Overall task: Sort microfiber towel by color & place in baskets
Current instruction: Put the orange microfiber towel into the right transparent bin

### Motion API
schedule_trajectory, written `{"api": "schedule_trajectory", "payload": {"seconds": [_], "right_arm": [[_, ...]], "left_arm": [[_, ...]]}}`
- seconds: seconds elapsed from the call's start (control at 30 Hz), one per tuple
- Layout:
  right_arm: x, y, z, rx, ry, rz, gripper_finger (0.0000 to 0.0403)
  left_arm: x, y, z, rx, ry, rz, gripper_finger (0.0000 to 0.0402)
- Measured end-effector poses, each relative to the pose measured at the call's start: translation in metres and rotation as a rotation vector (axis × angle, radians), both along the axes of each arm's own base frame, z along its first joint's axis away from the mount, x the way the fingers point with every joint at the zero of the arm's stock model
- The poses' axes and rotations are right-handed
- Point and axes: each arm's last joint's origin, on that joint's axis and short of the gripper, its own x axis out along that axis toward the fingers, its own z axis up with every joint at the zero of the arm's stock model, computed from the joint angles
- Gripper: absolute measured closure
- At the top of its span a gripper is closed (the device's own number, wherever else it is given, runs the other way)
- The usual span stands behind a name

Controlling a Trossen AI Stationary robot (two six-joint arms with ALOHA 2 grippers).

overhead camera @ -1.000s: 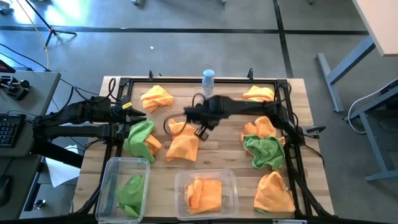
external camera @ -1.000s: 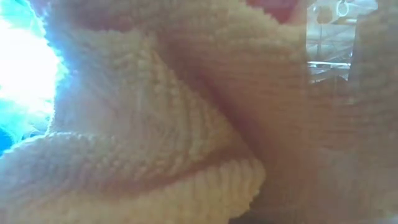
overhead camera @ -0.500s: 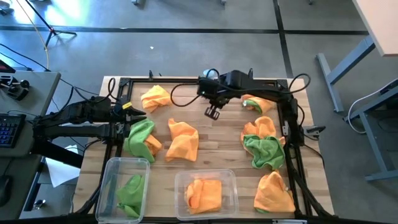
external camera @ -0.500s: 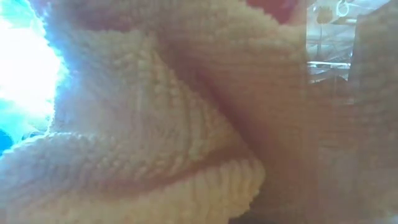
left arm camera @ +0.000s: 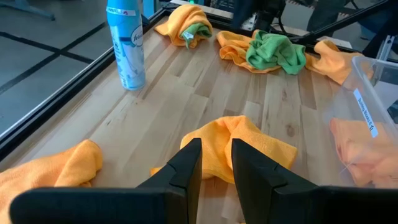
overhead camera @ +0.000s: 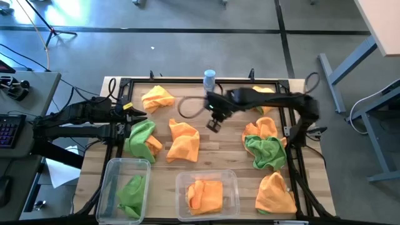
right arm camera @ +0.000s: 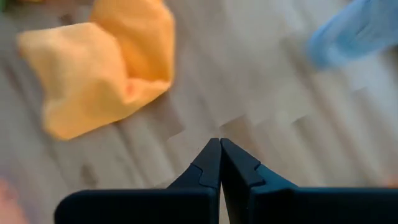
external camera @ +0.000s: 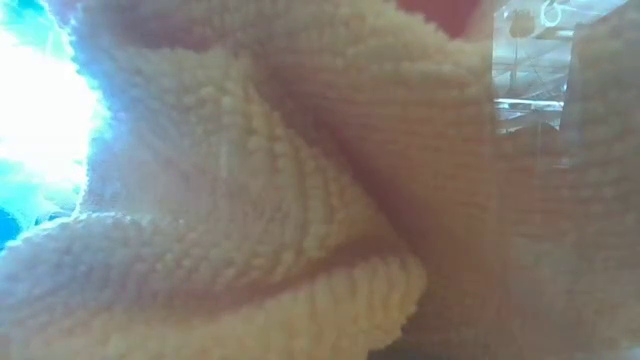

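Observation:
Orange and green microfiber towels lie scattered on the wooden table (overhead camera: 219, 150). One orange towel (overhead camera: 183, 140) sits at the middle, and a green towel (overhead camera: 265, 153) lies at the right. The narrow basket (overhead camera: 125, 187) holds a green towel; the wider basket (overhead camera: 206, 190) holds an orange one. My right gripper (overhead camera: 214, 125) hangs shut above bare wood, just right of the middle orange towel (right arm camera: 106, 68). My left gripper (left arm camera: 216, 146) waits at the table's left edge, its fingers a little apart with nothing between them.
A blue spray bottle (overhead camera: 209, 79) stands at the far edge, close behind my right gripper. More orange towels lie at the far left (overhead camera: 156, 98), the far right (overhead camera: 259, 94) and the near right (overhead camera: 275, 194). An orange towel (external camera: 250, 200) fills the low view.
My right gripper, shut throughout, has left the middle orange towel's right side, swung toward the far edge, and come back a little toward the near edge. The arm has changed its pose. No towel has moved.

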Motion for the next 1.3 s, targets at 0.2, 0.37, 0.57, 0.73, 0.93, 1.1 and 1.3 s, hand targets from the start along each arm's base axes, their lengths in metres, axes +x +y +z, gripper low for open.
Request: {"api": "schedule_trajectory", "payload": {"seconds": [0.2, 0.37, 0.57, 0.73, 0.93, 1.1, 1.3], "right_arm": [[-0.077, 0.011, -0.019, 0.061, -0.140, -0.228, 0.0403], [-0.152, 0.003, -0.025, 0.034, -0.127, -0.503, 0.0403], [-0.204, -0.019, -0.024, -0.119, -0.113, -0.725, 0.0403], [-0.218, -0.039, -0.025, -0.157, -0.036, -0.799, 0.0385], [-0.224, -0.061, -0.032, -0.164, 0.033, -0.888, 0.0314], [-0.219, -0.075, -0.043, -0.119, 0.103, -0.923, 0.0253], [-0.204, -0.085, -0.058, -0.103, 0.166, -0.892, 0.0225]], "left_arm": [[0.000, 0.000, 0.000, 0.000, 0.000, 0.000, 0.0328], [0.000, 0.000, 0.000, 0.000, 0.001, 0.000, 0.0328], [0.000, 0.000, 0.000, 0.000, 0.000, 0.000, 0.0328], [0.000, 0.000, 0.000, 0.000, 0.000, 0.000, 0.0328], [0.000, 0.000, 0.000, 0.000, 0.000, 0.000, 0.0328], [0.000, 0.000, 0.000, 0.001, 0.001, 0.001, 0.0328], [0.000, 0.000, 0.000, -0.001, 0.000, 0.014, 0.0328]]}}
